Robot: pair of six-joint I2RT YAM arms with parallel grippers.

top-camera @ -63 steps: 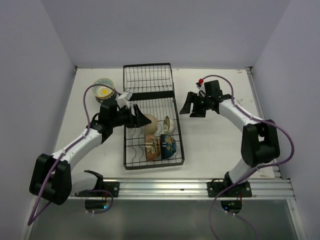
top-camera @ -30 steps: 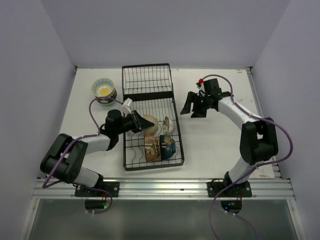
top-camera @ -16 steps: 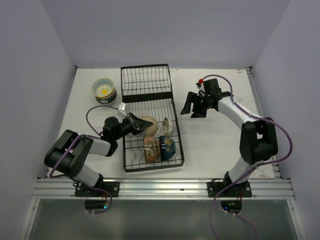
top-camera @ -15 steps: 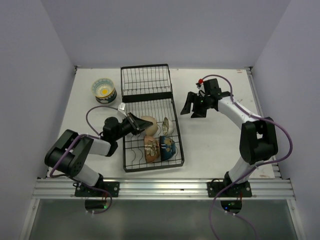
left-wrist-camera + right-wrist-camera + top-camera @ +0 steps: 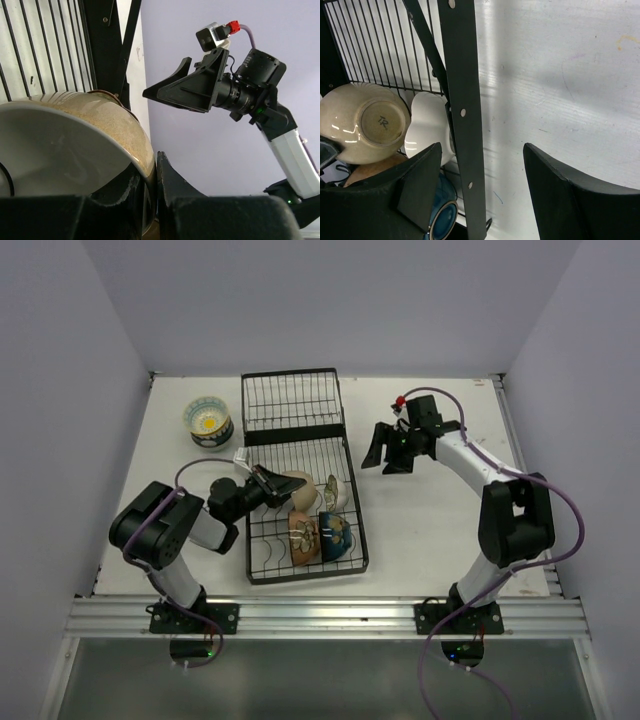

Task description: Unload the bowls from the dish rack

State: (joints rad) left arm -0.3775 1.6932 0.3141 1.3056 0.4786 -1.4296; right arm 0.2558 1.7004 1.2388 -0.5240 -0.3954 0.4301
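The black wire dish rack (image 5: pixel 296 420) lies lengthwise at the table's middle. Its near section holds a beige bowl (image 5: pixel 299 485), a white bowl (image 5: pixel 338 490), a brown bowl (image 5: pixel 303 536) and a blue bowl (image 5: pixel 337 533), all on edge. My left gripper (image 5: pixel 272 483) is shut on the beige bowl's rim (image 5: pixel 75 145), one finger inside and one finger (image 5: pixel 172 190) outside. My right gripper (image 5: pixel 388 452) hangs open beside the rack's right rail (image 5: pixel 462 75), holding nothing. In the right wrist view the beige bowl (image 5: pixel 365 125), white bowl (image 5: pixel 427 130) and blue bowl (image 5: pixel 442 215) show below it.
A patterned bowl (image 5: pixel 208 418) stands upright on the white table (image 5: pixel 430 510) left of the rack's far section. Grey walls close in both sides and the back. A metal rail (image 5: pixel 330 615) runs along the near edge.
The left arm has folded back toward its base while its gripper stayed at the beige bowl and closed further on the rim. The rack shifted slightly left. The right arm has not moved.
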